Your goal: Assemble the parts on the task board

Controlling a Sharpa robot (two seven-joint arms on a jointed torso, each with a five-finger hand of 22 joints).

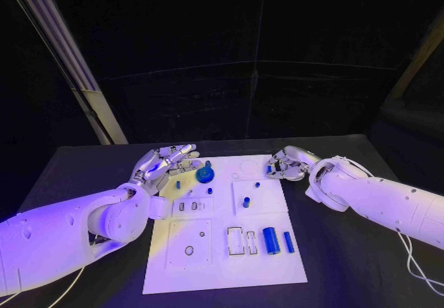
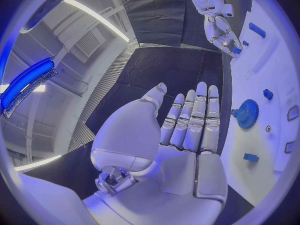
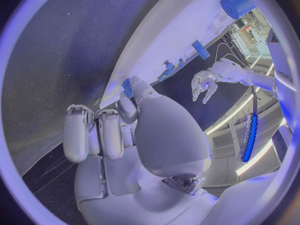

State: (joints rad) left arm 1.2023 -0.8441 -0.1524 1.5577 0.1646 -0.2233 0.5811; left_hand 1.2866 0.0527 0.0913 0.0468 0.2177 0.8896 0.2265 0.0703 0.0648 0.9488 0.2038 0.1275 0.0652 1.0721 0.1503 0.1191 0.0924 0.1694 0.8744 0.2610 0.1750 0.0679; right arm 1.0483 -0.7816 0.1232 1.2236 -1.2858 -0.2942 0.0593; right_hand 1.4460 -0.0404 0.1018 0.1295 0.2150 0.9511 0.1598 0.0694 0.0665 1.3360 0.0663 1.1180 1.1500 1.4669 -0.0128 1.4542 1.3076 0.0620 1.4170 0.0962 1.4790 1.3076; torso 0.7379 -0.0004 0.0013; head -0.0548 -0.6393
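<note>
- Task board [image 1: 226, 269] sits in the middle of the head view, lower half of the frame, a white plate on the black table [image 1: 83, 167]. The parts are scattered on it: a blue gear [image 1: 204, 174] near its upper left corner, a small blue peg [image 1: 247, 203] around the centre, a fat blue cylinder [image 1: 271, 240] and a thin blue bar [image 1: 288, 241] lower right.
- Same view: the left hand [image 1: 167, 160] hovers at the board's upper left corner, fingers spread, holding nothing. The right hand [image 1: 287, 165] is at the upper right corner, fingers curled round a small blue part [image 1: 271, 169]. It looks like a fingertip pinch, so I reckon the part could twist or drop out on the way to its slot.
- Left wrist view: the palm is flat and the fingers [image 2: 199, 116] are straight and together, nothing in them. The gear [image 2: 247, 113] is at the right of the frame, just past the fingertips. If that hand swings down carelessly it could knock the gear off its spot.
- Right wrist view: the fingers [image 3: 100, 130] are curled in, and a sliver of the blue part [image 3: 127, 86] pokes out above them, centre left. So little shows that I can't tell which way it's turned, and that makes a jam at the hole likely.
</note>
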